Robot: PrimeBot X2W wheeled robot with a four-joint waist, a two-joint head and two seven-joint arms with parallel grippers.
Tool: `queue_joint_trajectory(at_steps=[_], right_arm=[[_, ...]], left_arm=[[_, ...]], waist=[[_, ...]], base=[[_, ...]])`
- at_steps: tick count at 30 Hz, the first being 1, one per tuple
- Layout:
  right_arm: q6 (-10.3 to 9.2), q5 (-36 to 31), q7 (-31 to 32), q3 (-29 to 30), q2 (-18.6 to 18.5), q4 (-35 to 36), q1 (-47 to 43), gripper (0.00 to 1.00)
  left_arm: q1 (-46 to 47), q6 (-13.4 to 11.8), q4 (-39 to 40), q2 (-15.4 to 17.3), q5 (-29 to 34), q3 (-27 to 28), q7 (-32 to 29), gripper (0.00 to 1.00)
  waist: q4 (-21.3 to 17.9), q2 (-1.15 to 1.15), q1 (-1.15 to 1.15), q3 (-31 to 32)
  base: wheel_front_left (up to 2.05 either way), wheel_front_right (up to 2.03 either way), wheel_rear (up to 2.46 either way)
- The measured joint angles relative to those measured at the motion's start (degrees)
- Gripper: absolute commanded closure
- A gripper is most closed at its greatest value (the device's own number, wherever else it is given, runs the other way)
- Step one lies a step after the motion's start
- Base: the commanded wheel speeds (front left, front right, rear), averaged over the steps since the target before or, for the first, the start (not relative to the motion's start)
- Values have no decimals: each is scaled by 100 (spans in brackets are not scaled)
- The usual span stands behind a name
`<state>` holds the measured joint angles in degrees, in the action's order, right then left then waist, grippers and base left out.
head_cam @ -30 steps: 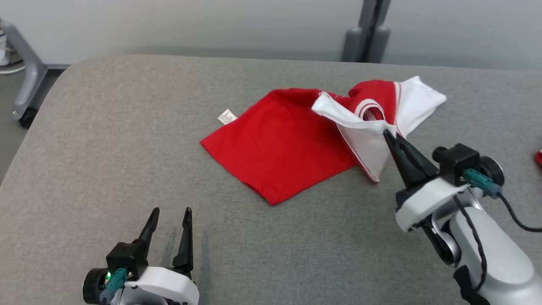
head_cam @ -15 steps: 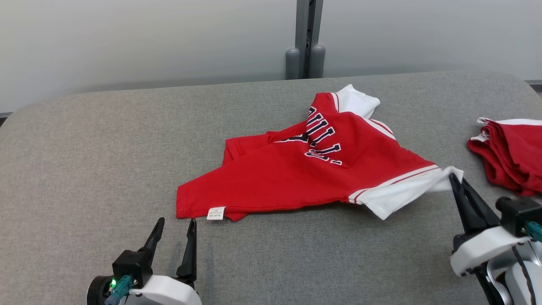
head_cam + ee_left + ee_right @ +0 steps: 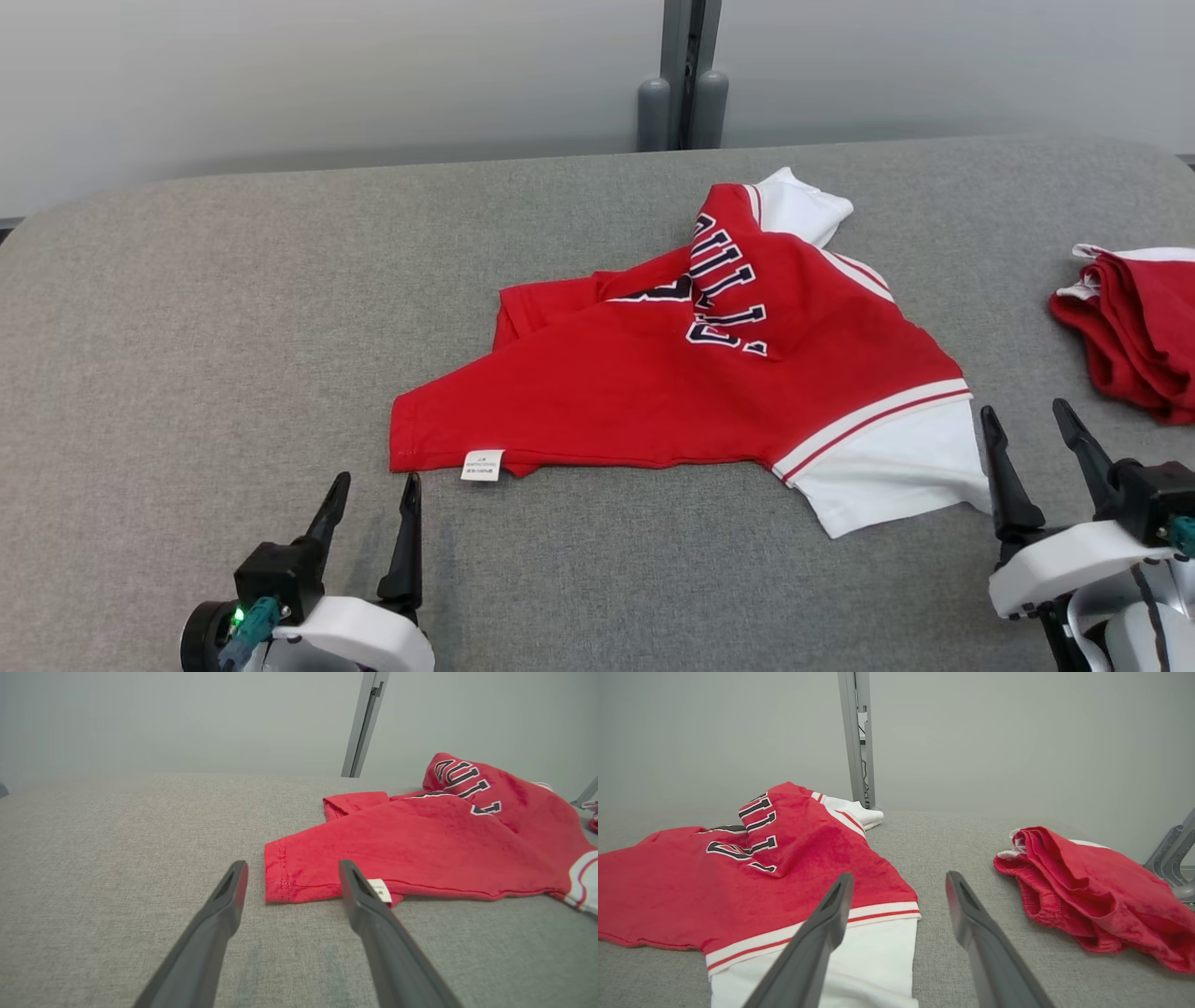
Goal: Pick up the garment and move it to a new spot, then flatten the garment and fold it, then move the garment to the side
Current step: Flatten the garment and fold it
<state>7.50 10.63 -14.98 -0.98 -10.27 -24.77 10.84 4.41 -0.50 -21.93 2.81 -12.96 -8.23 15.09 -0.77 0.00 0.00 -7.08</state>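
Right claw [image 3: 1022, 408] released shirt [image 3: 653, 392] sleeve [image 3: 887, 467], now open — left claw [image 3: 377, 477] open too; humped chest [image 3: 738, 299] risks creasing if folded unflattened.

Wide table [image 3: 187, 308] w/ grey woven fabric top & rounded far corners; a few faint darker streaks [image 3: 250, 975] mark the cloth nr its near edge. Behind the far edge stands a plain pale grey wall [image 3: 280, 84], split approx mid-edge by a vert. grey metal post [image 3: 686, 37] w/ two round-topped grey stubs [image 3: 653, 112] at its base. Angled grey metal struts [image 3: 1162, 854] show past the table's right edge; light is soft & even, w/ a dim shadow band along the wall's foot.
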Motion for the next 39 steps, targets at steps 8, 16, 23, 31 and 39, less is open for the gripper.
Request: queue_joint_trajectory(at_steps=[8,16,23,31,39], right_arm=[[0,-137,0,-31,241,238,206,0],[0,-164,0,-51,297,420,344,0],[-1,-172,0,-1,355,424,353,0],[-1,-205,0,4,433,157,230,0],[0,-147,0,-96,499,-135,-33,0]], left_arm=[[391,-59,-520,-3,-343,26,0,0],[827,-58,-1076,-3,-625,214,0,0],[1123,104,-1416,5,-677,213,5,100],[1071,37,-1206,-9,-500,294,3,100],[492,-9,-1085,-10,-172,706,2,100]], waist=[[-116,0,0,-318],[-290,0,0,-647],[-408,0,0,-812],[-331,0,0,-640],[-204,0,0,-212]], base=[[0,0,0],[0,0,0],[0,0,0],[0,0,0],[0,0,0]])
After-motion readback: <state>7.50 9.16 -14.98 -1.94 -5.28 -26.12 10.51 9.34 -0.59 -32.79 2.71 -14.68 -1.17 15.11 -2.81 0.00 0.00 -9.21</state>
